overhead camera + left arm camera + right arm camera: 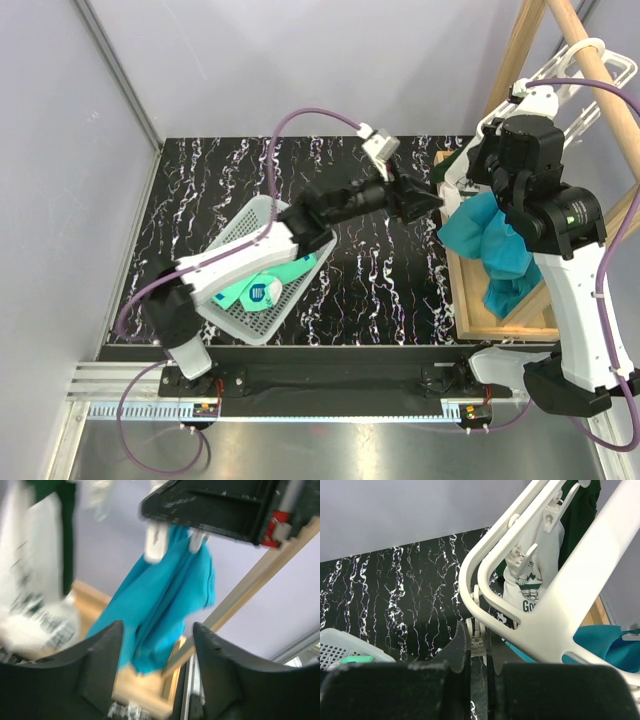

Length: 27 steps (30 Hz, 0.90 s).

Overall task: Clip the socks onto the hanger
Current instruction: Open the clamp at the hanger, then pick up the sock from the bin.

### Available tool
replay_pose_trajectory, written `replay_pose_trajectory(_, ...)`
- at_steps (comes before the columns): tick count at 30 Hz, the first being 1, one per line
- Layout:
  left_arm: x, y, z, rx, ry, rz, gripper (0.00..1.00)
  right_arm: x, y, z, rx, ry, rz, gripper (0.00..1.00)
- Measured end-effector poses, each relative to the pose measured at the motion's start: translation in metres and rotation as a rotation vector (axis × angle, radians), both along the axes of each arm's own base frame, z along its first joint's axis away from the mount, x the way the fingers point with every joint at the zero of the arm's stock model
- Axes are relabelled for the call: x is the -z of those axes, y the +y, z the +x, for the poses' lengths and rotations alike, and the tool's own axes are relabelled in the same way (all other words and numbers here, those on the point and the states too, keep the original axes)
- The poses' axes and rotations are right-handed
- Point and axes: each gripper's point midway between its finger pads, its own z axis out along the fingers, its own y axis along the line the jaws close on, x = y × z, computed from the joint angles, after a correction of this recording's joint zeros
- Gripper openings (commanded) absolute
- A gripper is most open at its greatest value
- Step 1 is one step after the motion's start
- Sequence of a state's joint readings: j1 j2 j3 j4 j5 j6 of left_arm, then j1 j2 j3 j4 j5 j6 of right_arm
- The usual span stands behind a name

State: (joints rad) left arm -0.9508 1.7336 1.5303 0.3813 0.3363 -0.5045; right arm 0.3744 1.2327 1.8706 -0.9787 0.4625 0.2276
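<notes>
left arm point(235, 256) and right arm point(578, 300) have white shells, black joints, purple cables point(300, 115); left tool point(432, 200) is black.

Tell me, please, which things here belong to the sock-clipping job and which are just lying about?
Job: mint-green sock with logo patch; white plastic drying hanger.
Lying about: white mesh basket; teal cloth; wooden rack; white printed garment.

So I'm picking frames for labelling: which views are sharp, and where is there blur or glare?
Top external: sharp, evenly lit, slight sheen on the metal plate at the near edge. Left wrist: motion-blurred throughout; the teal cloth and its own fingers have smeared edges. Right wrist: the hanger is crisp, while its own fingers close to the lens are dark and soft.
</notes>
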Motion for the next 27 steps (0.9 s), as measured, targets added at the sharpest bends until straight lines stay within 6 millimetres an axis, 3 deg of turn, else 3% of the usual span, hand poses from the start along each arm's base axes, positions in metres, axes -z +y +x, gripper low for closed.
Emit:
replay_pose_trajectory(3,0.002,0.046,-0.006,-0.087,0.031,0.075,0.60,0.003,0.000,0.002,0.003,0.005,-0.002,0.00)
replay_pose_trajectory(7,0.024,0.130,-0.008,-0.290,0.132,0.203,0.60,0.004,0.000,0.002,0.001,0.008,-0.001,0.00)
replay_pose_trajectory(10,0.068,0.204,0.007,-0.493,0.287,0.328,0.61,0.007,0.002,0.003,-0.005,0.013,0.004,0.00)
replay_pose_trajectory(12,0.112,0.260,0.019,-0.675,0.402,0.434,0.65,0.010,0.002,0.005,-0.005,0.020,0.005,0.00)
replay_pose_trajectory(14,0.156,0.302,0.012,-0.816,0.510,0.558,0.75,0.014,0.003,0.007,-0.004,0.030,0.004,0.00)
replay_pose_trajectory(16,0.187,0.329,-0.002,-0.908,0.605,0.655,0.77,0.018,0.004,0.011,-0.002,0.041,0.004,0.00)
replay_pose_trajectory(18,0.206,0.349,-0.009,-0.975,0.667,0.711,0.77,0.022,0.006,0.015,-0.002,0.054,0.003,0.00)
replay_pose_trajectory(24,0.255,0.413,0.005,-1.196,0.905,0.749,0.73,0.024,0.006,0.020,0.004,0.059,-0.001,0.00)
replay_pose_trajectory(27,0.289,0.440,-0.002,-1.267,1.042,0.739,0.71,0.023,0.005,0.019,0.004,0.056,0.000,0.00)
